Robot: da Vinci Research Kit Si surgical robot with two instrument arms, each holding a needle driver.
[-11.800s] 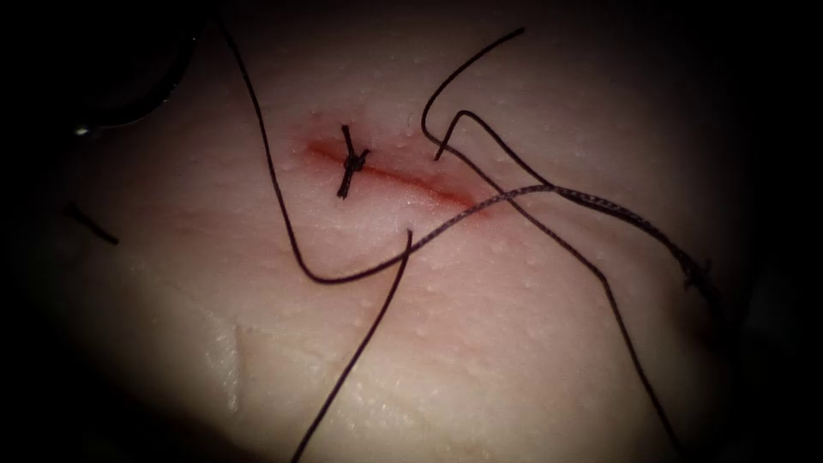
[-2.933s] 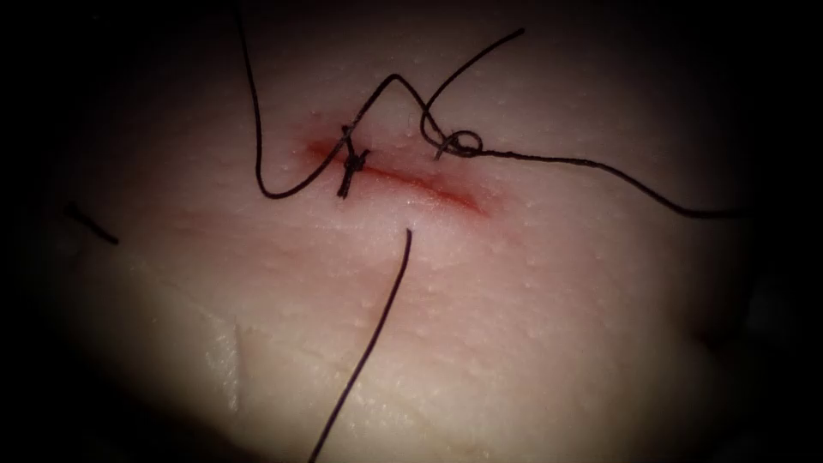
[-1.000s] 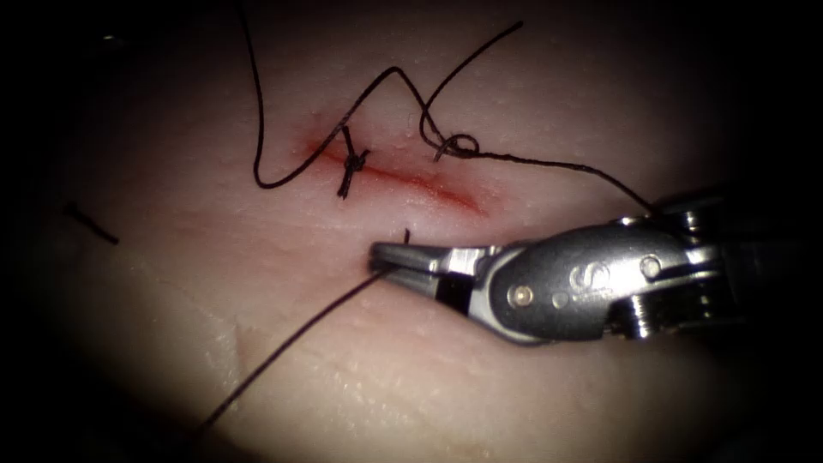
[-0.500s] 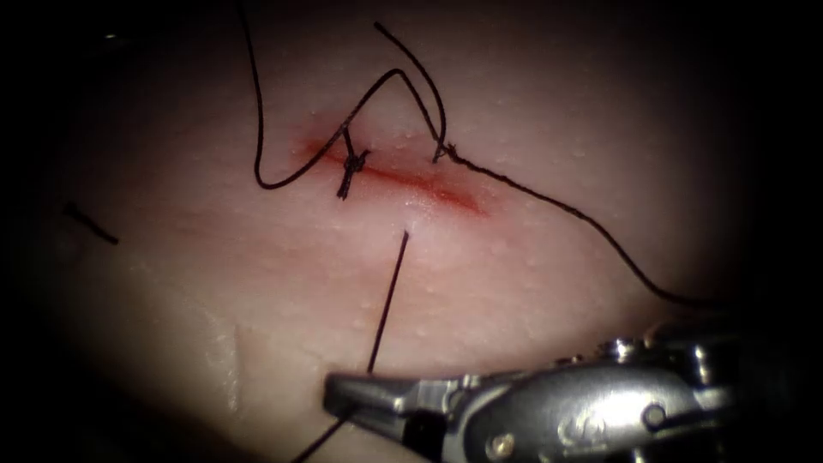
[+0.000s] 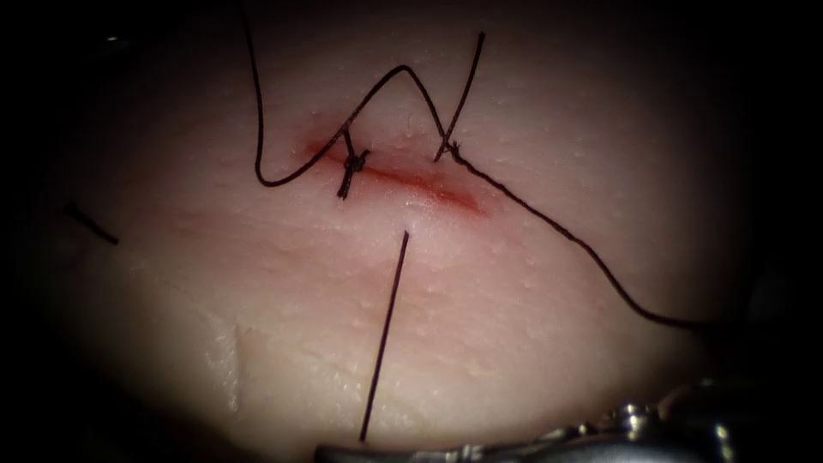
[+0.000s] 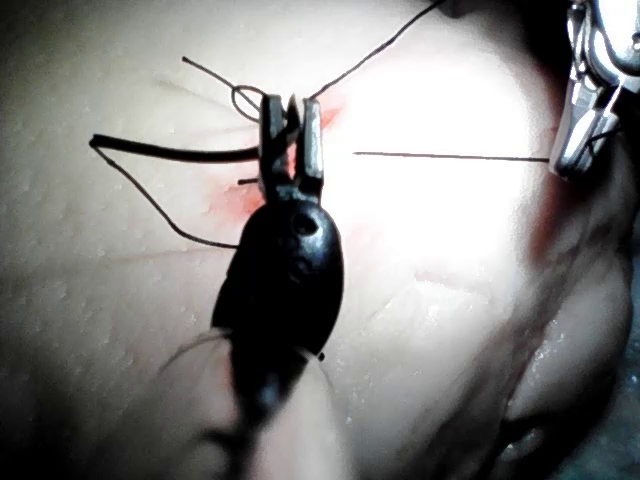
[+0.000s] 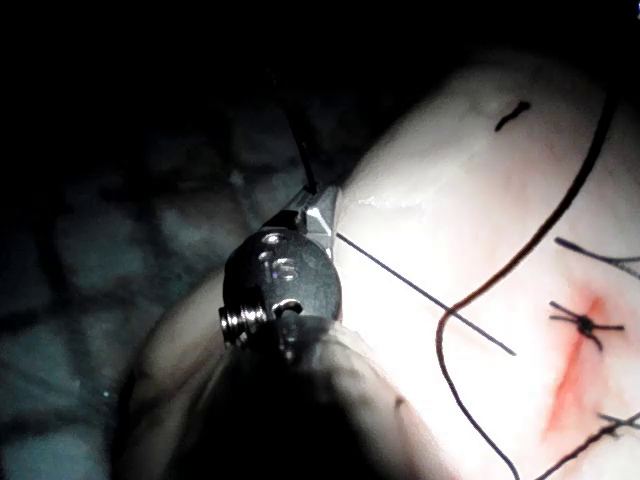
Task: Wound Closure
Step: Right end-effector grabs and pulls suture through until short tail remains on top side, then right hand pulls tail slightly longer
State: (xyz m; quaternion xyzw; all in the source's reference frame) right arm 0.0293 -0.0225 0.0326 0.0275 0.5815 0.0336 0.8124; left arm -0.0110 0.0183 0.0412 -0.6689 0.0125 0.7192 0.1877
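The tissue (image 5: 514,360) bears a red cut (image 5: 420,182) with one knotted stitch (image 5: 350,163) at its left end. A taut thread (image 5: 384,334) leaves the tissue just below the cut and runs straight down to my right tool (image 5: 343,451), whose jaws are shut on it; the same grip shows in the right wrist view (image 7: 318,212) and the left wrist view (image 6: 565,150). Above the cut, thread crosses at a small tangle (image 5: 447,150), and one strand trails off to the right. My left tool (image 6: 290,125) hovers over the cut with a dark strand (image 6: 170,152) reaching its jaws.
A loose loop of thread (image 5: 261,163) lies left of the knotted stitch and rises out of the picture's top. A short cut end of thread (image 5: 90,223) rests on the tissue at the far left. The tissue's edge falls away at the right.
My right tool closed on the thread below the cut and drew it down to the picture's lower edge, pulling it straight. The small loop above the cut closed up and its free tail swung.
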